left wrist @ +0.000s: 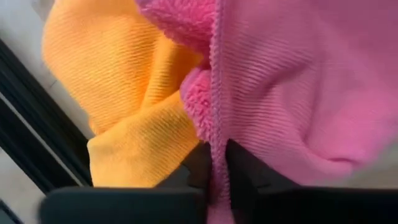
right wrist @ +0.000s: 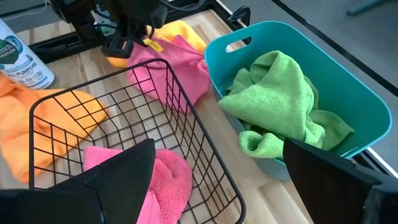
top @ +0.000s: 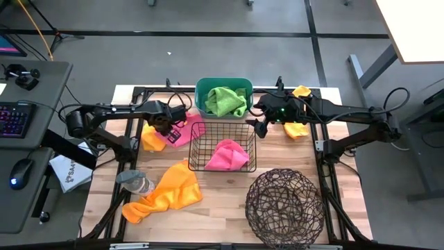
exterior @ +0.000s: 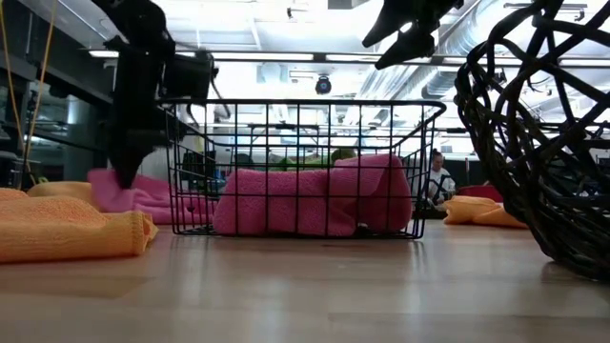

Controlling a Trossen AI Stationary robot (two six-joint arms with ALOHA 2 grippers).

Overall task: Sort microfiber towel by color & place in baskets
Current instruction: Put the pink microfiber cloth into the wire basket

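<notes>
A pink towel (top: 182, 133) lies on the table left of the black wire basket (top: 197, 148), partly over an orange towel (top: 151, 137). My left gripper (top: 166, 128) is down on this pink towel (exterior: 143, 198) and shut on it. The wire basket holds another pink towel (top: 227, 155). The teal tub (top: 202, 97) holds a green towel (top: 226, 101). My right gripper (top: 260, 126) hangs open near the wire basket's far right corner and holds nothing. The round woven basket (top: 284, 206) stands near the table's front right. My left gripper (left wrist: 217, 177) pinches a hemmed edge of the pink towel (left wrist: 216, 118) between its two fingers (left wrist: 198, 167). It comes from above, pointing down (exterior: 124, 171). The rest of the towel (left wrist: 298, 81) lies slack on the table and on the orange towel (left wrist: 124, 93).
A large orange towel (top: 170, 194) and a spray bottle (top: 136, 182) lie at the front left. One more orange towel lies at the far right, under the right arm. Black frame rails run along the table's sides.
</notes>
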